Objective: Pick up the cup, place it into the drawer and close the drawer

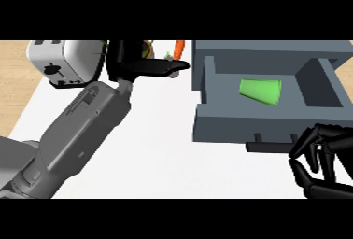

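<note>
No brand, label or readable writing shows on anything in the head view. The green cup (261,91) lies on its side inside the open grey drawer (228,125), on the drawer's floor toward its middle, with the drawer's walls around it and nothing else seen in that compartment. Neither robot hand touches the cup. The right robot hand (318,161) sits at the lower right of the view, below the cup and just in front of the drawer's front panel, near the small dark handle (272,142) that juts from that panel; its black fingers are curled inward and hold nothing, and whether they touch the handle cannot be told. The left robot hand (141,66) is at the upper left-centre, well apart from the cup and to the left of the drawer, its grey forearm rising diagonally from the lower left edge; its thumb points toward the right and its fingers point up, out of the top of the view, with nothing in them. A silver toaster (63,60) stands on the white tabletop (158,149) just left of that hand, and an orange carrot (179,49) lies just above the thumb's tip, beside the drawer's left wall.
</note>
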Tool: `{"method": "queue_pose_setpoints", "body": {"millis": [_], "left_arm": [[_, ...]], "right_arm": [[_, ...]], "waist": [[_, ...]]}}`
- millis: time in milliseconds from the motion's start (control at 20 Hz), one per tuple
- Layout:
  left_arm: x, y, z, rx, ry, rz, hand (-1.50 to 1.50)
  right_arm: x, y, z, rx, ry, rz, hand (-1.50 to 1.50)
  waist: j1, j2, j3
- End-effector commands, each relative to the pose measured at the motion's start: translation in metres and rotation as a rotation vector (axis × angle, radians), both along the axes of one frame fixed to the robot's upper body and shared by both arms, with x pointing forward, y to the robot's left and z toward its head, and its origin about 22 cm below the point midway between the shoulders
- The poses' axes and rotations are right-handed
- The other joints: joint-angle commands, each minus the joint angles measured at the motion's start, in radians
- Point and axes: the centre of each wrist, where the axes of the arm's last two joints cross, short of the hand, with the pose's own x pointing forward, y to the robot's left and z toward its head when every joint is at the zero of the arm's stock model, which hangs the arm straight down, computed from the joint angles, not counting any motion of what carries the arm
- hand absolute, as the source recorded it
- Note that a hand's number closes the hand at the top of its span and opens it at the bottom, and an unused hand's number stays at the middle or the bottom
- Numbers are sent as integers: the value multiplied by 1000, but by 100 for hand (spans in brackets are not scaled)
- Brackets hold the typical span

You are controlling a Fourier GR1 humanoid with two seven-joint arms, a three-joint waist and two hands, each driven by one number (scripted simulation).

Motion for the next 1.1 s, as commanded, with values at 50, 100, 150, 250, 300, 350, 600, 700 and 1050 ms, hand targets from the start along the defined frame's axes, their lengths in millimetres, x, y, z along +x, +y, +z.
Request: {"method": "queue_pose_setpoints", "body": {"millis": [50, 100, 150, 250, 300, 350, 600, 700, 1050], "left_arm": [[-37, 47, -27, -18, 44, 16, -150], [-41, 57, -24, -12, 39, 23, -150], [-44, 82, -12, -12, 40, 16, -150], [-56, 95, -21, -31, 50, 28, -150], [-64, 92, -25, -26, 59, 19, -150], [-71, 103, -29, -29, 31, 17, -150], [-80, 132, -37, -16, 46, 29, -150], [-94, 145, -53, -33, 57, 33, -150], [-120, 186, -63, -9, 41, 40, -150]], "right_arm": [[7, 15, -18, -73, 26, -39, 150], [16, 6, -20, -88, 45, -45, 150], [1, 9, -20, -97, 42, -74, 150], [2, 21, -11, -138, 28, -66, 150], [22, 21, -29, -200, 45, -56, 150], [20, 25, -19, -245, 4, -45, 150], [28, 19, -37, -549, -90, -5, 150], [35, 34, -47, -604, -88, -3, 150], [68, 59, -93, -676, -78, -16, -150]], "waist": [[2, 4, 0], [-2, 5, 0], [-2, 2, 0], [-11, 5, 0], [1, 6, 0], [2, 6, 0], [5, 9, 1], [1, 10, 0], [-16, 10, 0]]}}
